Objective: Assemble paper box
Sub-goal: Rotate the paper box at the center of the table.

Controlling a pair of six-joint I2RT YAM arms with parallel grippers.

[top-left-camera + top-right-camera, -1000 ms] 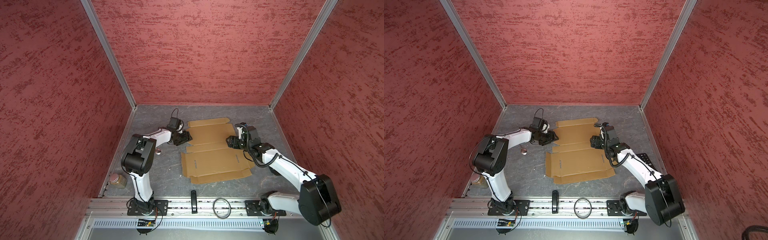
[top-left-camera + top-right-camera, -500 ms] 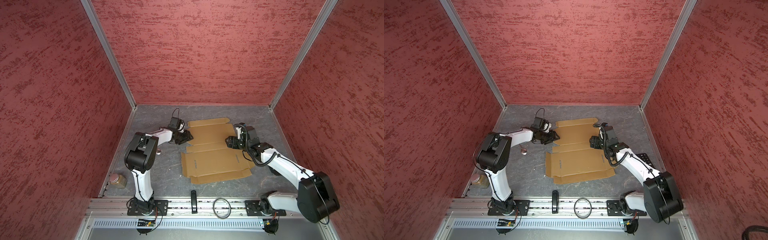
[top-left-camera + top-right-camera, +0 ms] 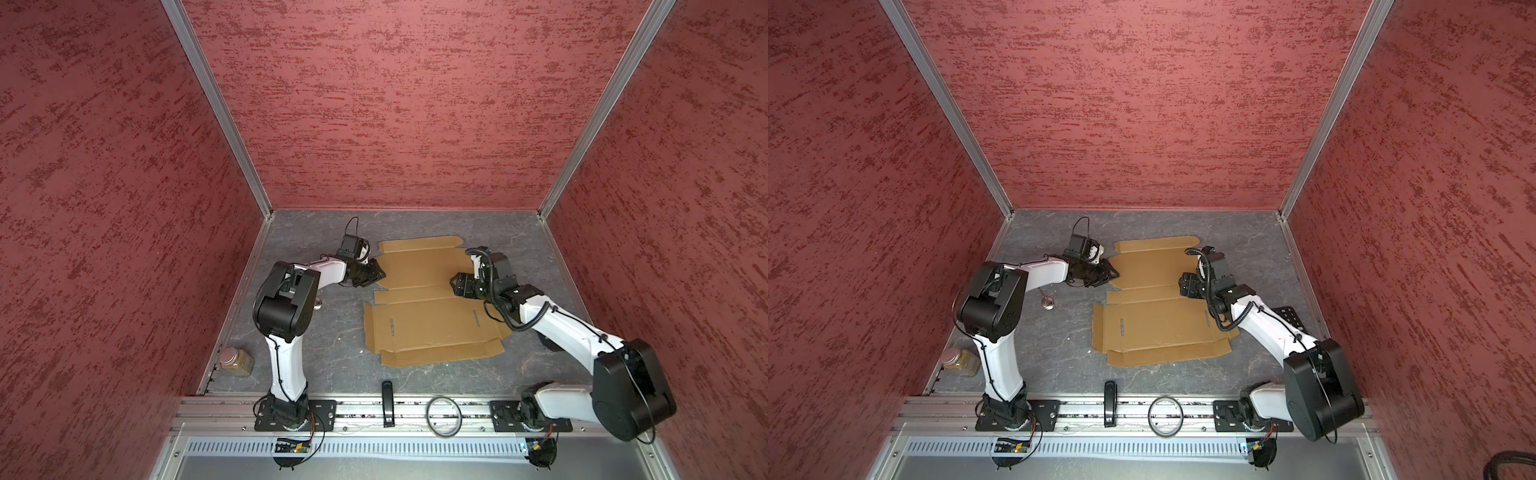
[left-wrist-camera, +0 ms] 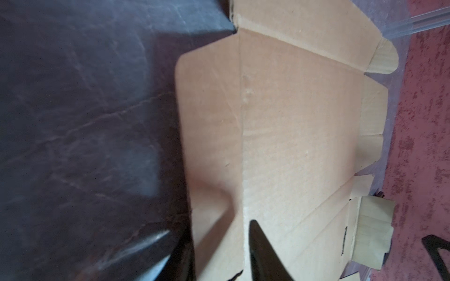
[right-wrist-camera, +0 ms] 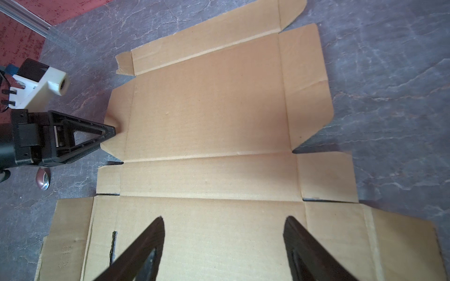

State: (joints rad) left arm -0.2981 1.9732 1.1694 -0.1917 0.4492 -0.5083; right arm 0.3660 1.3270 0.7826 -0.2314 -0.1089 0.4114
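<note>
The paper box (image 3: 428,324) (image 3: 1163,324) lies as a flat tan die-cut sheet on the grey floor. My left gripper (image 3: 380,274) (image 3: 1115,274) is at the left side flap of the sheet's far panel. In the left wrist view the left gripper (image 4: 214,228) straddles the edge of the paper box (image 4: 292,121), one finger over it and one at its underside, with a gap showing. The right wrist view shows the left gripper (image 5: 113,131) touching the slightly raised flap. My right gripper (image 3: 455,286) (image 5: 224,219) hangs open over the right part of the paper box (image 5: 207,109), holding nothing.
A glass jar (image 3: 235,361) stands by the left wall. A black bar (image 3: 386,399) and a ring (image 3: 444,415) lie on the front rail. A small round metal thing (image 3: 1047,303) lies left of the sheet. Red walls enclose three sides.
The left gripper has reached the far panel's left flap and its jaws have narrowed around the flap edge. The right arm has barely moved.
</note>
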